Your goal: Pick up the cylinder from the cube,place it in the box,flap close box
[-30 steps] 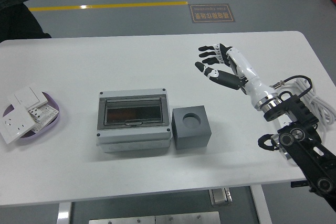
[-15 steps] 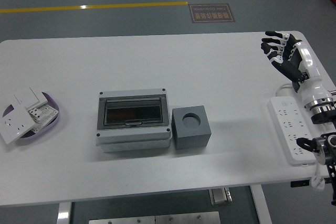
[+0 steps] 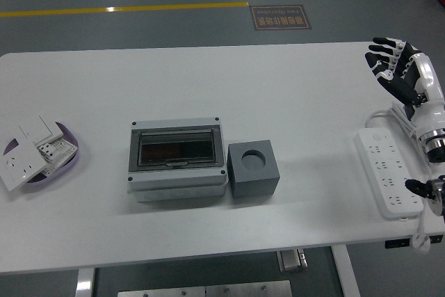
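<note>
Right hand [image 3: 400,74] has pulled way back since a second ago: it was hovering over the table around 1 o'clock from the cube, and now it's out at the far right edge, roughly 3 o'clock in the head view, up above the power strip. Fingers are spread and loose, holding nothing. Nothing else on the table has shifted between frames.

Going big to small: the white table [image 3: 208,81] fills most of the view. Sitting a bit left of centre is the grey box [image 3: 177,160], and its dark see-through flap is down flat on top, so it looks closed. Just beside it at 3 o'clock is the dark grey cube [image 3: 254,168], close enough that I can't tell if they touch. The round socket in the cube's top looks empty, and I can't spot the cylinder anywhere in the shot; the flap is too dark to see through.

Over at 3 o'clock near the table's right edge lies a white power strip [image 3: 388,172], with its cable looping up toward the hand. Way out at 9 o'clock there's a purple dish [image 3: 69,161] piled with white wall switches and sockets [image 3: 28,147].

Left arm isn't visible at all.
</note>
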Available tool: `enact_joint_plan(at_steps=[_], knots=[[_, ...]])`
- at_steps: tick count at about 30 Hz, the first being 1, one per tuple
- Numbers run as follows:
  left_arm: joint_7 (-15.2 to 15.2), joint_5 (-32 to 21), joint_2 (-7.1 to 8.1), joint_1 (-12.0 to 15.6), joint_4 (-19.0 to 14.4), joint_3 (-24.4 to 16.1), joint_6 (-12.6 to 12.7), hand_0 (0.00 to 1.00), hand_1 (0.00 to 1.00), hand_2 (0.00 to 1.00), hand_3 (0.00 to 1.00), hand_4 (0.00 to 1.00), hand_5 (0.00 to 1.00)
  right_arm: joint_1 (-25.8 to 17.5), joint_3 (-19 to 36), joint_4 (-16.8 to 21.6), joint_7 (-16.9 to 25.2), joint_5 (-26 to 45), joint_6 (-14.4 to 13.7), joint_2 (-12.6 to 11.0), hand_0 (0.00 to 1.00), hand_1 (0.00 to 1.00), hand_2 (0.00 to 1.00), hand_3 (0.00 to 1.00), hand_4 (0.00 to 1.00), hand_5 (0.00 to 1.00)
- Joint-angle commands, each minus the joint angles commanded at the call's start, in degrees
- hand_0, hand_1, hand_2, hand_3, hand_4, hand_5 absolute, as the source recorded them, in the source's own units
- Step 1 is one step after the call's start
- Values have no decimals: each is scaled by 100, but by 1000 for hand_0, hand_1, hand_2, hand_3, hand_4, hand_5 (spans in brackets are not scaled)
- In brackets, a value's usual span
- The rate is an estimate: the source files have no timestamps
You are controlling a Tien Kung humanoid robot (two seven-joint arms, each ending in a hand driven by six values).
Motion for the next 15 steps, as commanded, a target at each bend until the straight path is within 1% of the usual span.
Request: enact_joint_plan(at_steps=[4, 5, 10, 11, 15], knots=[[13, 25, 16, -4, 0, -37, 4, 637, 670, 658, 701, 754, 318, 25, -6, -14, -8, -23, 4, 7, 748, 698, 728, 729, 800, 402], [14, 29, 17, -5, 0, -42, 5, 637, 670, 658, 700, 754, 318, 29, -7, -16, -10, -30, 4, 10, 749, 699, 729, 732, 820, 411], [14, 21, 17, -6, 0, -38, 6, 637, 670, 658, 700, 754, 318, 32, 20, -16, -16, -63, 4, 32, 749, 699, 729, 732, 820, 411], [15, 20, 19, -3, 0, -39, 7, 637, 670, 658, 700, 754, 317, 30, 31, -15, -16, -71, 3, 35, 750, 698, 728, 747, 839, 396], [21, 20, 27, 10, 0, -49, 11, 637, 670, 658, 700, 754, 317, 16, 75, -9, -15, -92, 0, 38, 750, 698, 728, 747, 839, 396]])
